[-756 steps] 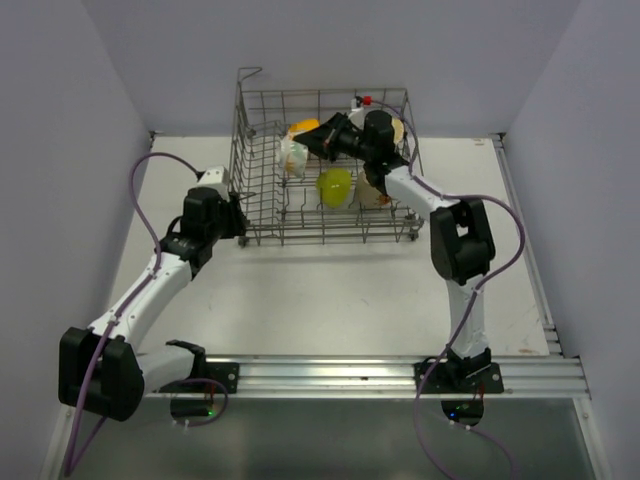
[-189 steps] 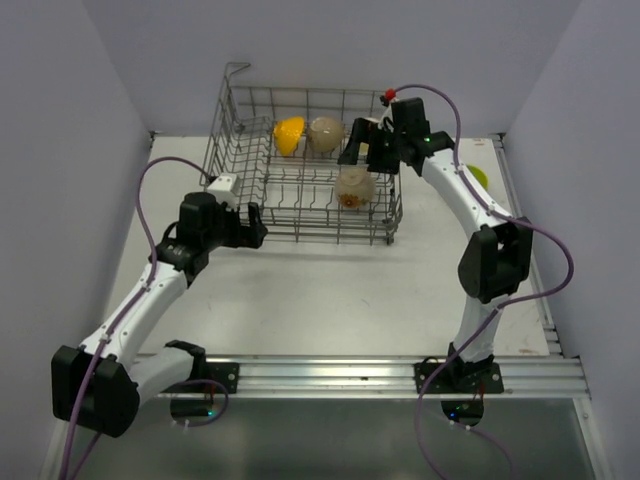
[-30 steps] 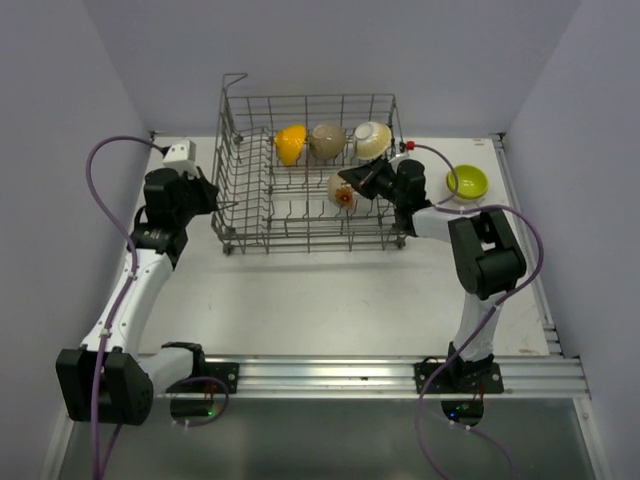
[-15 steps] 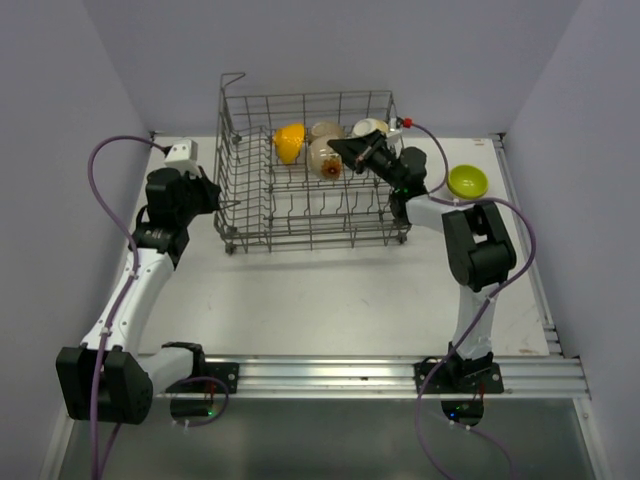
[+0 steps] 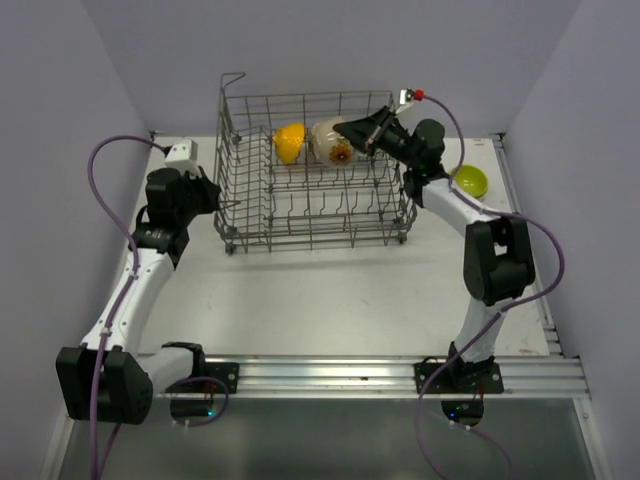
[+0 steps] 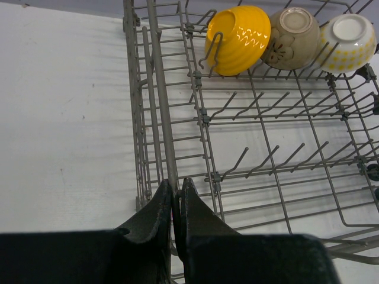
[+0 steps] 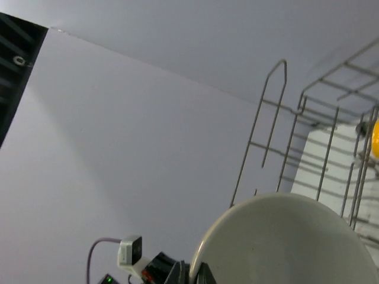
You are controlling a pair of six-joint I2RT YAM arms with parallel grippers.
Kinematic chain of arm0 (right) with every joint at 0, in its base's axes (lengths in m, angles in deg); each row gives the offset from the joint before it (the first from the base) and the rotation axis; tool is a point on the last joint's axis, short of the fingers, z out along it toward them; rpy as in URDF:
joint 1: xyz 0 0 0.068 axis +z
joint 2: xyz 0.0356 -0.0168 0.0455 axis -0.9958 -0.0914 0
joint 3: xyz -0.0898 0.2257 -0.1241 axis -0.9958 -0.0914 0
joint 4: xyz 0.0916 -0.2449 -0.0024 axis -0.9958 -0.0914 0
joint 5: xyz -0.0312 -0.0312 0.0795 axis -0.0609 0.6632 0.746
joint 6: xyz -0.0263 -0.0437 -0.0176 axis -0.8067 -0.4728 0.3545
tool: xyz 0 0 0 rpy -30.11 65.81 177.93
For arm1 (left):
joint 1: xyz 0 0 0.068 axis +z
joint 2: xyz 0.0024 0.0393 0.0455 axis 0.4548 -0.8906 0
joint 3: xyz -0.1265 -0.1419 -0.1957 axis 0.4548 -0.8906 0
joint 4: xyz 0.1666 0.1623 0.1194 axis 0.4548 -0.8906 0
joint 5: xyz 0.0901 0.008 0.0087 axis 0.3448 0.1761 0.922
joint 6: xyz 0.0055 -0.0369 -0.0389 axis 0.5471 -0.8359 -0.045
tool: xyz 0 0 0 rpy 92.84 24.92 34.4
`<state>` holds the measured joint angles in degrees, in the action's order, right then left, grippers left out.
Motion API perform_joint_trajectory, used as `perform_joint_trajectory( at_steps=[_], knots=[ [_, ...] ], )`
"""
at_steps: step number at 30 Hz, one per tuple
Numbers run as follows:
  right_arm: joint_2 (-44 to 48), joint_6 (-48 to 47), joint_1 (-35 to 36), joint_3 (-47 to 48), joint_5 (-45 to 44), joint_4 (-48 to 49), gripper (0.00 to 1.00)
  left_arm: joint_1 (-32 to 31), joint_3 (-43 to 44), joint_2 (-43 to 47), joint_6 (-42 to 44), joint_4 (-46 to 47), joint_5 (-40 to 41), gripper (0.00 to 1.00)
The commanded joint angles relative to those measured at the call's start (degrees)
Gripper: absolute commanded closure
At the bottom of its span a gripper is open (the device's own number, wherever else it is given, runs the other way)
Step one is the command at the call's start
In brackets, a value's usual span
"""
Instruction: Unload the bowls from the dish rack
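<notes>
grippers both closed, we see: right gripper (image 5: 350, 130) pinches the cream bowl (image 5: 326, 145) over the dish rack (image 5: 310, 205) at upper centre; left gripper (image 6: 176, 188) clamps its left rim wire.

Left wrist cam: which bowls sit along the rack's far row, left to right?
In the dish rack: yellow bowl → brown flower-print bowl → white bowl with yellow checks.
</notes>
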<state>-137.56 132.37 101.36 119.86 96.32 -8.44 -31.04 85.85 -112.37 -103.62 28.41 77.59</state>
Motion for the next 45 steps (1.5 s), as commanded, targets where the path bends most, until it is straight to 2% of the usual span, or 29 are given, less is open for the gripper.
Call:
perform_joint_trajectory(
  at_steps=[1, 2, 3, 5, 6, 11, 12, 13, 18, 19, 23, 32, 45],
  knots=[
    [10.63, -14.17, -3.06, 7.64, 1.95, -13.03, 1.0, -2.25, -2.41, -0.42, 2.56, -3.53, -6.83, 1.0],
    [12.9, -18.12, -3.67, 8.61, 1.52, -24.21, 1.0, -2.25, -2.41, -0.24, 2.56, -3.44, -6.92, 1.0],
    [13.79, -26.78, -4.12, 11.05, 0.47, -30.5, 1.0, -2.25, -2.41, -0.24, 2.56, -3.53, -7.01, 1.0],
    [16.68, -34.04, -5.61, 12.74, -4.34, -45.33, 1.0, -2.25, -2.41, -0.15, 2.48, -3.44, -7.27, 1.0],
    [17.66, -39.29, -6.14, 13.36, -6.03, -48.9, 1.0, -2.25, -2.33, -0.15, 2.48, -3.53, -7.44, 1.0],
    [21.0, -47.68, -9.92, 11.78, -13.15, -60.07, 1.0, -2.34, -2.41, -0.15, 2.48, -3.27, -8.06, 1.0],
    [22.57, -53.26, -10.88, 10.74, -21.35, -63.92, 1.0, -2.34, -2.33, -0.24, 2.48, -3.27, -8.32, 1.0],
    [23.03, -53.32, -11.06, 10.73, -21.43, -63.96, 1.0, -2.34, -2.33, -0.24, 2.48, -3.27, -8.33, 1.0],
    [25.23, -60.16, -12.47, 8.18, -32.66, -67.74, 1.0, -2.34, -2.41, -0.07, 2.39, -3.18, -8.85, 1.0],
    [25.4, -61.04, -12.64, 7.66, -37.38, -68.09, 1.0, -2.34, -2.33, -0.07, 2.39, -3.18, -8.85, 1.0],
    [25.14, -63.86, -13.17, 5.63, -44.69, -67.92, 1.0, -2.34, -2.33, -0.07, 2.3, -3.09, -9.29, 1.0],
    [18.73, -65.8, -14.67, 6.24, -52.36, -64.06, 1.0, -2.34, -2.33, -0.07, 2.21, -2.91, -9.99, 1.0],
    [4.23, -73.26, -14.93, 16.43, -59.3, -60.97, 1.0, -2.43, -2.33, -0.33, 1.86, -2.56, -12.28, 1.0]
  ],
)
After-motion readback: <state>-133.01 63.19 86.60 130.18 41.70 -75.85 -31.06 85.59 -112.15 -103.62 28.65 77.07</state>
